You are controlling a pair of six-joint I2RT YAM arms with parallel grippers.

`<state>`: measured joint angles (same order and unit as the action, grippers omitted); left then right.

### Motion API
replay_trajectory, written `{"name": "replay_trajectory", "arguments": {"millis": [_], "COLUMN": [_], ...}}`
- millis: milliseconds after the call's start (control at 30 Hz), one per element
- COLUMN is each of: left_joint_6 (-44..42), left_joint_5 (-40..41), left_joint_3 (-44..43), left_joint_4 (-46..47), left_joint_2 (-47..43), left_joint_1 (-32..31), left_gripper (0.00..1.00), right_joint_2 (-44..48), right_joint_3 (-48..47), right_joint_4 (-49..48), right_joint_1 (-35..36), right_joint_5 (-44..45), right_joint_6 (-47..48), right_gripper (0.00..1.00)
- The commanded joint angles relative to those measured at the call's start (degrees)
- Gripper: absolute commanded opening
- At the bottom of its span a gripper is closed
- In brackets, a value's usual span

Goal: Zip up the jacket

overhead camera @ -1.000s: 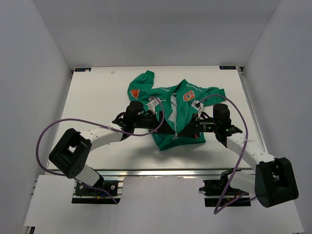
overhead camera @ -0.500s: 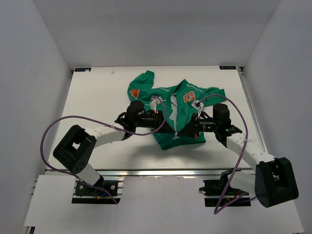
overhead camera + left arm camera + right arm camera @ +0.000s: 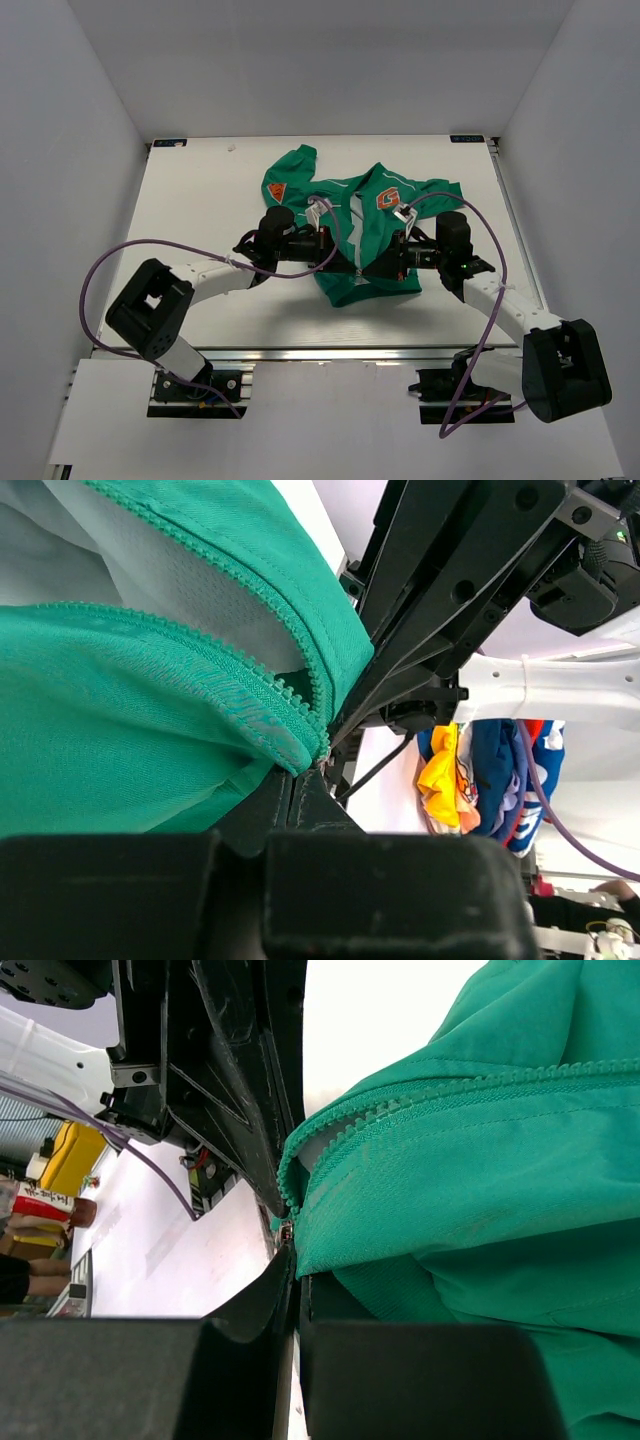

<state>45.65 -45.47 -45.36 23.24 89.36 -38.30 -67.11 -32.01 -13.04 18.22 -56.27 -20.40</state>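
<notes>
Left wrist view: left end effector [image 3: 305, 773] pinches jacket [image 3: 120, 740] zipper [image 3: 318, 685], slider indistinct.

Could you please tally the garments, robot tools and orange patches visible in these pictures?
Garments: several, the green jacket and a pile of colourful clothes off the table
Tools: 2, the left tool and the right tool, both pinching the hem at the zipper
Orange patches: 2, the chest badge and the sleeve patch
Total: more than 5

Jacket [image 3: 378, 230] on table [image 3: 200, 200], centre-rear
</notes>
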Motion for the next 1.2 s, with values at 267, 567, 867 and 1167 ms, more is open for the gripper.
{"name": "replay_trajectory", "arguments": {"millis": [267,567,867,1167], "left_joint_6": [-9.16,-14.0,-14.27,-9.18], "left_joint_5": [2.67,5.31,4.87,2.23], "left_joint_3": [-1.31,-2.36,-1.57,-1.92], "left_joint_4": [-6.72,-15.16,-16.65,-12.26], "left_joint_2": [-6.92,-8.06,-8.94,-6.05], "left_joint_1": [-2.65,-4.15,-4.76,-4.76], "left_gripper": [0.0,0.0,0.0,0.0], "right_joint_2": [-0.39,0.58,0.84,1.1], "right_joint_3": [-2.18,-5.52,-6.93,-4.91], "right_joint_4": [-11.2,-13.24,-10.35,1.16], "right_joint_1": [0.33,0.33,0.24,0.24], "right_joint_5": [0.2,1.43,3.62,5.56], "right_joint_6": [-7.71,-11.23,-9.31,-1.93], "right_gripper": [0.0,0.0,0.0,0.2]}}
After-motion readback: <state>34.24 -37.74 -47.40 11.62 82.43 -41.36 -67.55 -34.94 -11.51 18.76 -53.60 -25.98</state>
